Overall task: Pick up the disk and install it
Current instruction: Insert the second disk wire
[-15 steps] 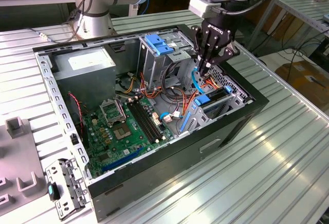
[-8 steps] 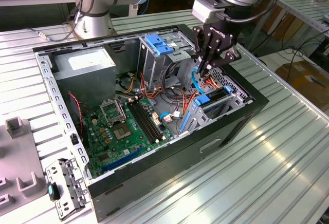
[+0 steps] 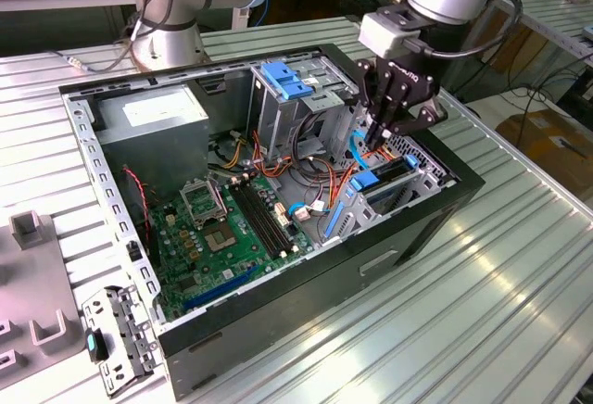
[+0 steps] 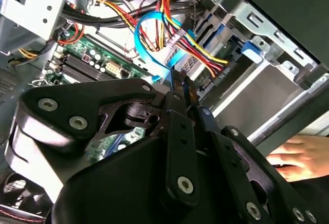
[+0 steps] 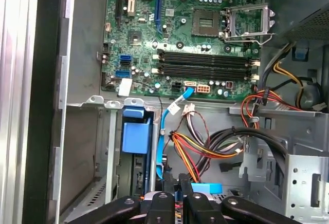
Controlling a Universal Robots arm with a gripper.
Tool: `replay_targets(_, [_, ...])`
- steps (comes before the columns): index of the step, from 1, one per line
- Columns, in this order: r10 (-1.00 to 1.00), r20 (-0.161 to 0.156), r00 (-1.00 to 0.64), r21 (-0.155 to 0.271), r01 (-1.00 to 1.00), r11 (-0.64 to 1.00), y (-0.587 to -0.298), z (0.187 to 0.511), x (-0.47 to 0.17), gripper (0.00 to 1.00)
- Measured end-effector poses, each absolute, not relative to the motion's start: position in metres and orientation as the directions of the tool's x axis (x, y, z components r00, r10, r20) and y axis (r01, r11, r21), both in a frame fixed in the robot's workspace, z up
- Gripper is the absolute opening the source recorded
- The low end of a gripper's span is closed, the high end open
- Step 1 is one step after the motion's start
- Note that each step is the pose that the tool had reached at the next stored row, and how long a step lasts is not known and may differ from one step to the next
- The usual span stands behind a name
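Observation:
The disk (image 3: 382, 182) stands on edge in the drive bay at the exterior view's right end of the open computer case (image 3: 435, 228). Its blue bracket (image 5: 136, 135) shows at the top of the slot in the first wrist view. My gripper (image 3: 378, 135) hangs just above the bay, beside the disk and a little apart from it. Its black fingers (image 4: 180, 88) are shut on a blue cable. In the first wrist view the gripper (image 5: 177, 199) hovers over a bundle of coloured cables (image 5: 200, 149).
The green motherboard (image 3: 222, 228) covers the case floor, with a grey power supply (image 3: 153, 117) at the back. A metal drive cage with a blue tab (image 3: 287, 80) stands upright mid-case. A person's hand (image 4: 298, 154) rests outside the case. A loose bracket (image 3: 116, 334) lies on the table.

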State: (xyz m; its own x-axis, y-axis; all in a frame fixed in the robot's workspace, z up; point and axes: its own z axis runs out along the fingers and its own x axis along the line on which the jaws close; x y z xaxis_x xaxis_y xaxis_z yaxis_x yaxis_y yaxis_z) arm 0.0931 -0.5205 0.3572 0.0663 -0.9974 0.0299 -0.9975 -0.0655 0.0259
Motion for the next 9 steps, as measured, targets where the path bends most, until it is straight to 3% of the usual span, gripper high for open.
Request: replay_targets(9, [-0.997,0.016,0.076,0.015,-0.997,-0.076,-0.543,0.356,0.091,0.16])
